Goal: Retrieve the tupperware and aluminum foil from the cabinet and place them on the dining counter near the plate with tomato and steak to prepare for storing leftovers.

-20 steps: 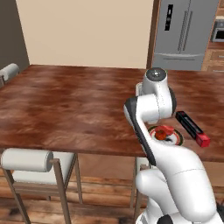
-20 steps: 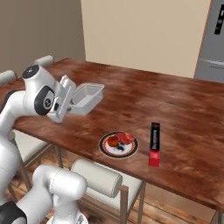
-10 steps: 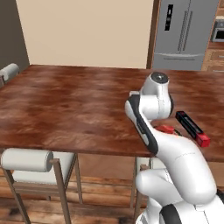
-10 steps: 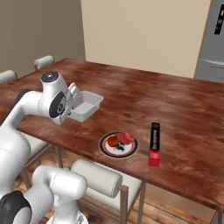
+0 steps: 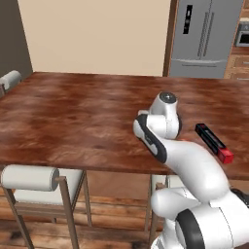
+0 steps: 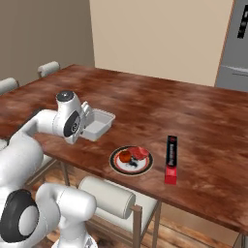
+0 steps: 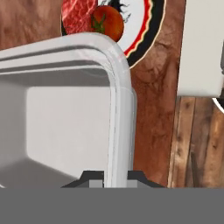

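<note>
1. Hand view: gripper clamped narrow on the rim wall of the tupperware, fingertips either side of the rim.
2. Beyond the held corner: plate bearing tomato and red steak.
3. Right base view: tupperware low over dining counter, just beside the plate.
4. Aluminum foil further past the plate, flat on the counter.
</note>
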### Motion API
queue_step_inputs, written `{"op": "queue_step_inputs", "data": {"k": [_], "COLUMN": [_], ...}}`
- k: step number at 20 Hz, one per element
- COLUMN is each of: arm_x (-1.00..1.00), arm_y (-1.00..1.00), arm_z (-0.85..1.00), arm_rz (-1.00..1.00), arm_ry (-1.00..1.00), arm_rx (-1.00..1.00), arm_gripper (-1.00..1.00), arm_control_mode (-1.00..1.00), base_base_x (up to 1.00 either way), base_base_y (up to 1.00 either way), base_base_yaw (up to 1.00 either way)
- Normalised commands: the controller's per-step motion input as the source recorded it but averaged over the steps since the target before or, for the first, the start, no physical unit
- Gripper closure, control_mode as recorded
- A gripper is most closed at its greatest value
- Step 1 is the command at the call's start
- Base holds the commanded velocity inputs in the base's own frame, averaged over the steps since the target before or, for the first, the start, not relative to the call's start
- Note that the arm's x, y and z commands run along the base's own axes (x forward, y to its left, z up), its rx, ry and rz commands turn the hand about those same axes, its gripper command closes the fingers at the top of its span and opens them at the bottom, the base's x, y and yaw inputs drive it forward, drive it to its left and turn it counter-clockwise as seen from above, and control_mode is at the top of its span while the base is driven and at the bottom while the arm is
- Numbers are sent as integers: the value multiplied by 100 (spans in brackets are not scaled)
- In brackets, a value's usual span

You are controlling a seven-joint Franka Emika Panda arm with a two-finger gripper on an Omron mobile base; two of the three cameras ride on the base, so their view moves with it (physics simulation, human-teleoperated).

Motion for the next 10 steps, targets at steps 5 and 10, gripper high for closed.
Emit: {"op": "queue_step_inputs", "data": {"k": [5, 10], "arm_x": [24, 1], "arm_y": [0, -1], "arm_z": [-35, -23], "arm_rz": [0, -5], "arm_ry": [5, 3], "arm_rx": [0, 0], "arm_gripper": [100, 100], "arm_control_mode": [-100, -100], "base_base_x": [0, 0], "base_base_y": [0, 0], "base_base_yaw": [0, 0]}}
